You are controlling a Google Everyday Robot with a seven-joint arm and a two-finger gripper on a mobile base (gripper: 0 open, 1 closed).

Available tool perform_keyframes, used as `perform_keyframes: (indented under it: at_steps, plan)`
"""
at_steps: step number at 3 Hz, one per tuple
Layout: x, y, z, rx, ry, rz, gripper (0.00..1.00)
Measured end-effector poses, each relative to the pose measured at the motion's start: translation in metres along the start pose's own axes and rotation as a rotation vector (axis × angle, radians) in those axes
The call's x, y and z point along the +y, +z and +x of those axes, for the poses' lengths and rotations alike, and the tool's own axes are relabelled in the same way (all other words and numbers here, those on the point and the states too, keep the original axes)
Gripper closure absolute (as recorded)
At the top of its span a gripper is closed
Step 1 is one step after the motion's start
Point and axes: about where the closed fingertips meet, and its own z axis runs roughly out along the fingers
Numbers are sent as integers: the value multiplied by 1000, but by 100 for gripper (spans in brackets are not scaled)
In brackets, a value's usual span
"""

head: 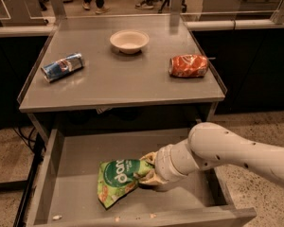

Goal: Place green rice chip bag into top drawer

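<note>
The green rice chip bag (117, 180) is crumpled, with white lettering, and lies inside the open top drawer (80, 157) near its middle front. My gripper (149, 171) reaches in from the right on a white arm and is opening at the bag's right end. The bag's lower left corner rests on or just above the drawer's grey bottom; I cannot tell which. The fingers are mostly hidden behind the bag and the wrist.
On the grey table (118, 82) above the drawer lie a blue can (62, 66) at the left, a white bowl (129, 41) at the back middle and an orange crushed can (189, 65) at the right. Small crumbs (57, 217) lie at the drawer's front.
</note>
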Motion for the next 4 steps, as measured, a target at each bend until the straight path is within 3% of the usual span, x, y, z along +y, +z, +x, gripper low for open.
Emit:
perform_keyframes:
  at_steps: [1,3,4]
  plan:
    - [0,0,0,0,0,0,49]
    - [0,0,0,0,0,0,3]
    - [0,0,0,0,0,0,0]
